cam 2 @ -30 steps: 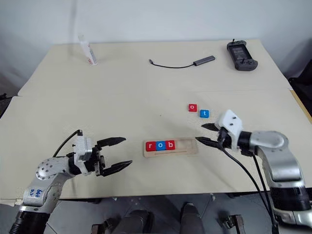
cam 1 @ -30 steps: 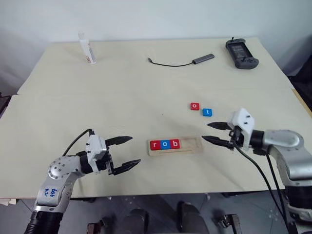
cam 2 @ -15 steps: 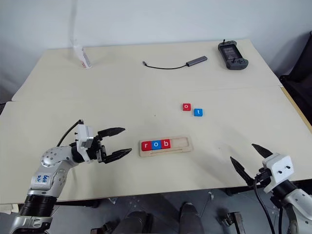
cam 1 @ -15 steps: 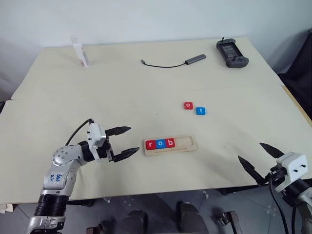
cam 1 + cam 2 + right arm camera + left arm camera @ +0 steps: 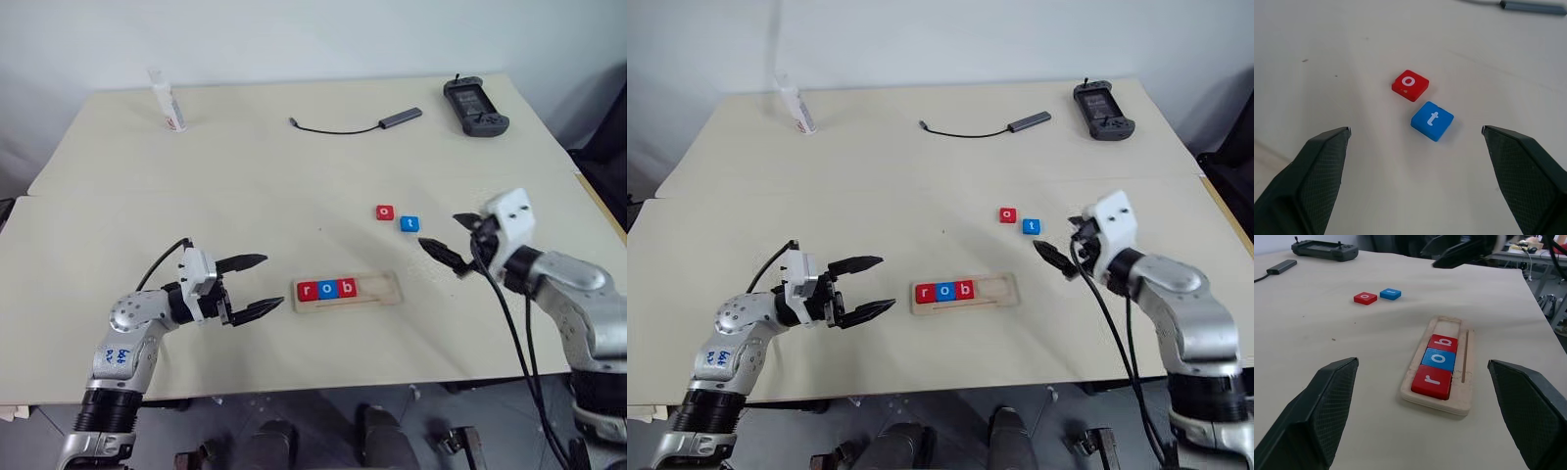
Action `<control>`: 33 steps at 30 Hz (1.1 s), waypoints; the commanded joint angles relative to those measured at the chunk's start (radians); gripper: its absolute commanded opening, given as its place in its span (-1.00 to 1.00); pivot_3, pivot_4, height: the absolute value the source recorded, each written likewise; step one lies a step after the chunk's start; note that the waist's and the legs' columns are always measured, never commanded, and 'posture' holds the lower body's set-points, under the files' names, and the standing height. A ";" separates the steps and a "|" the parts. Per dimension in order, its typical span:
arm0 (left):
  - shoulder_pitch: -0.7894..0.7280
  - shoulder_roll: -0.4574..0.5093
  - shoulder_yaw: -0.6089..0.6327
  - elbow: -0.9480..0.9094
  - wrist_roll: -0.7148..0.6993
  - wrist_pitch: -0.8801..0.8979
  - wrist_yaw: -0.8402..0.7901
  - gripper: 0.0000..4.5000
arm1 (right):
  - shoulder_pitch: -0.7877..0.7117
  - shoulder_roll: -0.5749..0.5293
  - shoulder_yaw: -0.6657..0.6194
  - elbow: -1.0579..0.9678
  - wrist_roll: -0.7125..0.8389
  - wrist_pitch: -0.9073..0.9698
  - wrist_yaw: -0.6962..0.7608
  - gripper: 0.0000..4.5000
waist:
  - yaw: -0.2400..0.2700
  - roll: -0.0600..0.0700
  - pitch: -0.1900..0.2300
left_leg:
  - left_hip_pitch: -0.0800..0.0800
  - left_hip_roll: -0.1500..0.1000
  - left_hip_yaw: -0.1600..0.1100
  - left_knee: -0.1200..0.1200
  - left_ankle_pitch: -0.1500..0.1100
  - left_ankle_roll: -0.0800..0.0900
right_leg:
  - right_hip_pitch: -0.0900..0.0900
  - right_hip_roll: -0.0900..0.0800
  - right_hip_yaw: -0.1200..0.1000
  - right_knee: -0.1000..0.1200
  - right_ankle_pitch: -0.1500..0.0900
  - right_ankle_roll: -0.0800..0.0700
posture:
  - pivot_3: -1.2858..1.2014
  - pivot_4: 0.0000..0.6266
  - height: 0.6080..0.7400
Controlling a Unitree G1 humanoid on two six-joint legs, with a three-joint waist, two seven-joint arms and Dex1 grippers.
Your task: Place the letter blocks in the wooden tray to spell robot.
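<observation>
The wooden tray [image 5: 384, 288] lies at the table's middle front. Three letter blocks sit side by side at its left end: red r [image 5: 309, 290], blue o [image 5: 327, 289] and red b [image 5: 345, 288]. The tray's right part is bare. Behind and to its right, a red o [image 5: 385, 211] and a blue t [image 5: 409, 224] lie loose on the table, almost touching. My right gripper [image 5: 439, 230] hovers open just right of the blue t [image 5: 1432, 120], pointing at both tiles. Left of the tray, my left gripper [image 5: 272, 283] stands open and empty, pointing at the tray's left end.
Along the far edge stand a white bottle [image 5: 168, 101] at the left, a dark cable with an adapter [image 5: 362, 125] in the middle and a black controller [image 5: 475, 106] at the right. A seam crosses the table behind the loose tiles.
My right gripper left the tray's right end, dipped to the table's front edge, then rose to the loose tiles, its fingers wider apart. The left gripper has moved a little toward the back. The head camera shifted.
</observation>
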 commanded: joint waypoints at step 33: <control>0.079 -0.015 0.008 -0.148 0.005 0.006 0.101 1.00 | -0.528 0.371 0.137 0.719 -0.232 0.006 -0.305 0.92 | -0.031 0.000 0.000 | -0.001 0.000 -0.001 -0.001 -0.001 0.001 | -0.001 0.000 -0.002 0.002 0.000 0.000 | 0.03 -0.52 1.00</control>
